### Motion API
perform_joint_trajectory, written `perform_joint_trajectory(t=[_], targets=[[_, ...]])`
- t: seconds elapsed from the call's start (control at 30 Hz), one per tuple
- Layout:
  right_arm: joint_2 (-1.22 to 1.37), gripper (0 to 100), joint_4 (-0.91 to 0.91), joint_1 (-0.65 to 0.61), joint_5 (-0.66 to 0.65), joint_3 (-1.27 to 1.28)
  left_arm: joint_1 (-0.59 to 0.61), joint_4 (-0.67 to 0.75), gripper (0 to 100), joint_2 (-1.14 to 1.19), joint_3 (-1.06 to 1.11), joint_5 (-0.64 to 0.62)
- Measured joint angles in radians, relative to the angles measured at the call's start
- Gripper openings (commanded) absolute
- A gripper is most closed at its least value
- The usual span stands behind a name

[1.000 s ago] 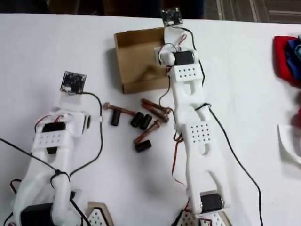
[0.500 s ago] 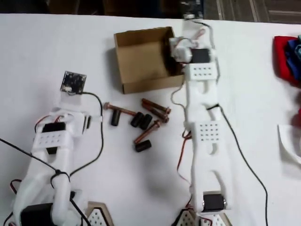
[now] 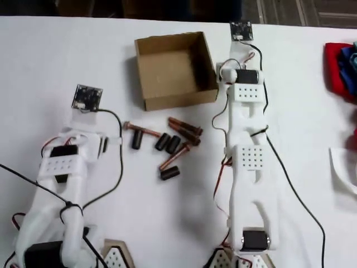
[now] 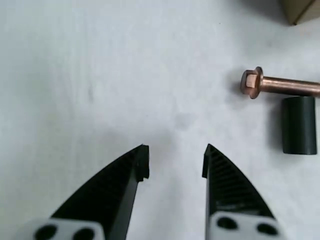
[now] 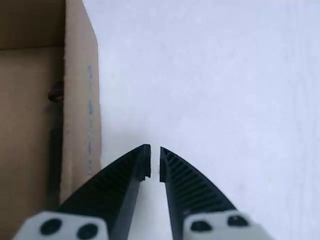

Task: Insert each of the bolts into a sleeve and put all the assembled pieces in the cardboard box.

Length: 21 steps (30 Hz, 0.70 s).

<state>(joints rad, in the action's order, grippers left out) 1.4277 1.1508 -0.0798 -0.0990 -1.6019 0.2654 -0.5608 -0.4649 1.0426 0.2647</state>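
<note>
White tabletop (image 3: pixel 67 50) runs under both of my arms, with the open cardboard box (image 3: pixel 174 70) standing toward its far side. My left gripper (image 4: pixel 175 160) hangs low over bare table, its fingers spread wide and nothing between them. Near my left fingertips lies a copper flange-head bolt (image 4: pixel 280 85). A black sleeve (image 4: pixel 299 125) sits just beside its shank; I cannot tell whether the two touch.

From the high view, that pair belongs to a loose scatter between my arms, on the near side of the box. Several copper bolts (image 3: pixel 184 126) lie at angles there, with black sleeves (image 3: pixel 170 173) among them, some touching and some apart.

My right gripper (image 5: pixel 154 162) is stretched out along the box's right wall, just outside it and over bare table. Its fingers are drawn almost together, only a sliver between the tips, and they grasp nothing. Inside the box, against that same wall, a copper bolt head (image 5: pixel 55 93) shows with something dark beneath it; I cannot tell whether that is a sleeve.

A red cloth (image 3: pixel 340 64) lies at the table's right edge, well apart from the box and the parts.
</note>
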Motion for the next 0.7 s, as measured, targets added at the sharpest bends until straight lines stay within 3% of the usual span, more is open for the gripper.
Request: perform_joint_trajectory(t=[0.2, 0.5, 0.7], targets=[[0.002, 2.1, 0.054, -0.046, -0.002, -0.028, 0.0, 0.0, 19, 0.0, 0.0, 0.0], [-0.051, 2.1, 0.106, -0.008, -0.002, -0.028, 0.002, 0.0, 19, 0.0, 0.0, 0.0], [-0.256, 2.6, 0.394, 0.025, -0.002, -0.028, 0.0, 0.0, 19, 0.0, 0.0, 0.0]])
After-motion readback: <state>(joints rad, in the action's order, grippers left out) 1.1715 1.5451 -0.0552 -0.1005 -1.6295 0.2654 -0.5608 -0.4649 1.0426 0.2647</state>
